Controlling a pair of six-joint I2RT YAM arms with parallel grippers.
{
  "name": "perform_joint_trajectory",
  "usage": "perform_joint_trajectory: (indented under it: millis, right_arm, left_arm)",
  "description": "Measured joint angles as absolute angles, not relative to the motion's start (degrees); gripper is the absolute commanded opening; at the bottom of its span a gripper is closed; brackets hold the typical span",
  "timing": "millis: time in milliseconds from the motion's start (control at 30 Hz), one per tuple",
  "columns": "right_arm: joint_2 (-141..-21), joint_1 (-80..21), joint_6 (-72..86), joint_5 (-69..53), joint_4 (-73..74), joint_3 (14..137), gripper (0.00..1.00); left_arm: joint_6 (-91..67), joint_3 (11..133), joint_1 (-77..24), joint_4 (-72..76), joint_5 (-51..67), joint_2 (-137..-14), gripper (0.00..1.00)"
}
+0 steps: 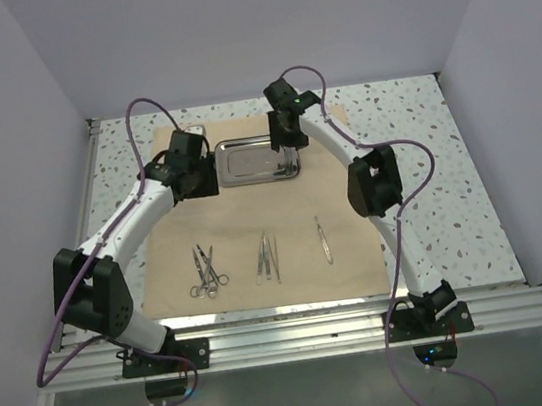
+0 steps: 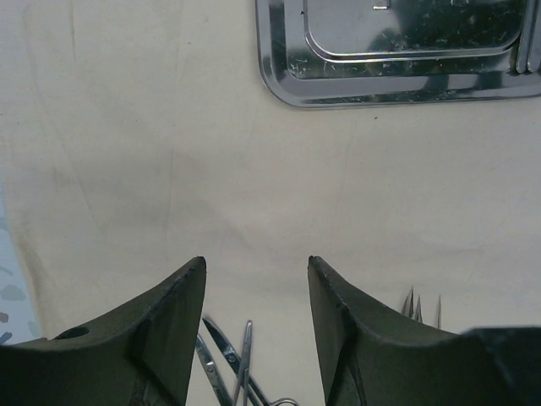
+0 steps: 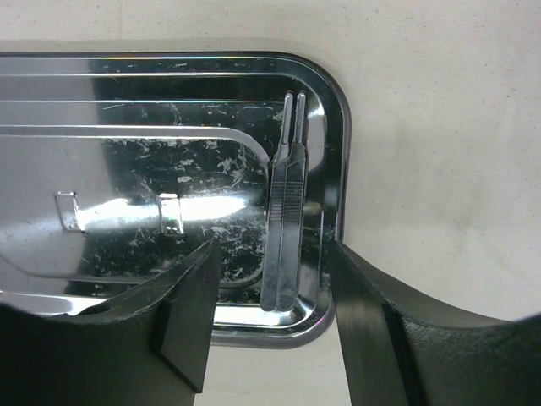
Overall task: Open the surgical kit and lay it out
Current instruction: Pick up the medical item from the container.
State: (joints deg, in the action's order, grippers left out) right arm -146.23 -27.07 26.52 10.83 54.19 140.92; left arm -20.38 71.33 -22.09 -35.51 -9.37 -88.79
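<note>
Surgical kit cloth wrap (image 1: 252, 211) lies spread flat on the speckled surface (image 1: 477, 235). Along the near part of the cloth three groups sit in a row, apart from one another: scissor-like forceps (image 1: 205, 271) at the left, a small cluster of tweezers (image 1: 267, 257) in the middle, and a lone slim instrument (image 1: 323, 238) at the right. Farther back, the left tool (image 1: 199, 181) hangs over bare cloth just left of the steel tray (image 1: 245, 162). Its jaws stand moderately wide with nothing between them. Its wrist view shows the forceps and the tweezer tips at the near side and a corner of the tray beyond. The tray rests on the far part of the cloth. The right tool (image 1: 287, 145) is over the tray's right end, with its jaws apart on either side of the tray tweezers (image 3: 286, 211). These lie lengthwise just beside the tray's right wall, and neither finger visibly touches them
</note>
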Motion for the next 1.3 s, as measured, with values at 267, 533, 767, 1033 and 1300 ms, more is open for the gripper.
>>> perform_joint_trajectory:
  millis: [267, 533, 767, 1033, 1300]
  right_arm:
    - [-146.6, -27.4, 26.4, 9.5, 54.0, 140.4, 0.53]
    - [-148.8, -27.2, 26.7, 8.8, 53.1, 139.7, 0.45]
    - [-148.7, -26.3, 27.6, 7.2, 51.7, 138.8, 0.38]
    - [-148.3, -25.5, 28.4, 5.9, 49.8, 137.2, 0.2]
    - [-148.2, -25.3, 28.8, 5.0, 48.4, 136.8, 0.08]
  left_arm:
    - [-20.4, 71.8, -21.5, -35.5, -9.3, -91.1, 0.55]
    - [-20.4, 72.1, -21.1, -35.6, -9.3, -92.1, 0.55]
    - [-20.4, 72.2, -20.6, -35.7, -9.4, -92.1, 0.55]
    - [-20.4, 72.3, -20.6, -35.7, -9.4, -92.7, 0.55]
    - [-20.4, 72.3, -20.5, -35.7, -9.4, -93.5, 0.55]
